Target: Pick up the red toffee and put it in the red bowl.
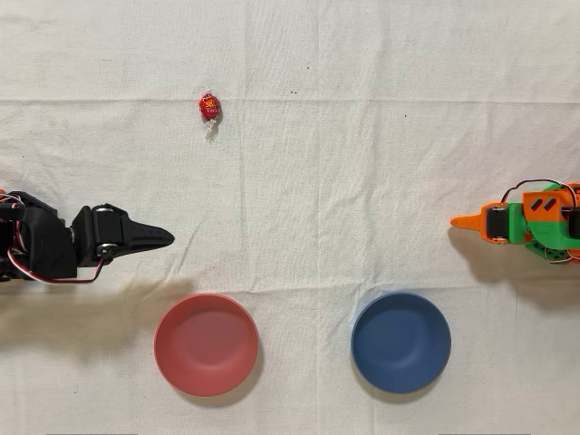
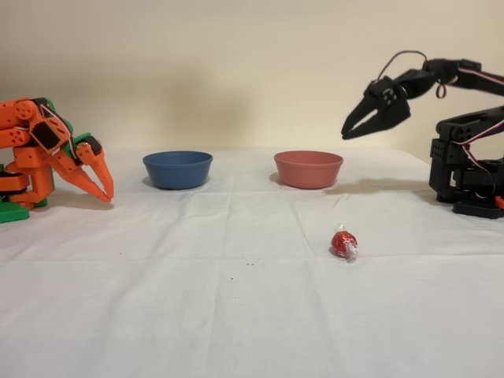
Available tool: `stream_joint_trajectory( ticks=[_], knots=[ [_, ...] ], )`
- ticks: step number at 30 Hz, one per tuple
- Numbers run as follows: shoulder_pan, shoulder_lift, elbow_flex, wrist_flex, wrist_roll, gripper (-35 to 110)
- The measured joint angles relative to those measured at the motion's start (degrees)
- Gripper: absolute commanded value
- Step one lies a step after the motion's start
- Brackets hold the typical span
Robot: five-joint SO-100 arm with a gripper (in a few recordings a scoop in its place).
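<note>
The red toffee (image 1: pixel 209 108) is seen lying free on the cloth-covered surface (image 1: pixel 362 181), toward its far edge in the overhead view, well apart from the red bowl (image 1: pixel 206 344) at the near edge. The black pincer (image 2: pixel 352 127) is held raised, nearly closed and empty, so the pick is judged not yet begun.

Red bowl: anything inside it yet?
No. Overhead, the red bowl shows a bare interior. The red toffee lies on the cloth, apart from it. The side view's rim hides the bowl's floor.
</note>
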Motion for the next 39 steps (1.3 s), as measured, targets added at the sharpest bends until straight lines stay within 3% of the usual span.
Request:
stream_joint_trajectory(
  ticks=[10, 17, 23, 39],
  knots=[
    [-4.48, -23.29, -33.57, 16.70, 13.10, 3],
    [-11.25, -26.02, -39.64, 22.76, 18.81, 4],
    [-18.11, -26.28, -38.67, 22.41, 20.39, 2],
    [-26.10, -31.38, -27.42, 10.02, 13.01, 24]
  ],
)
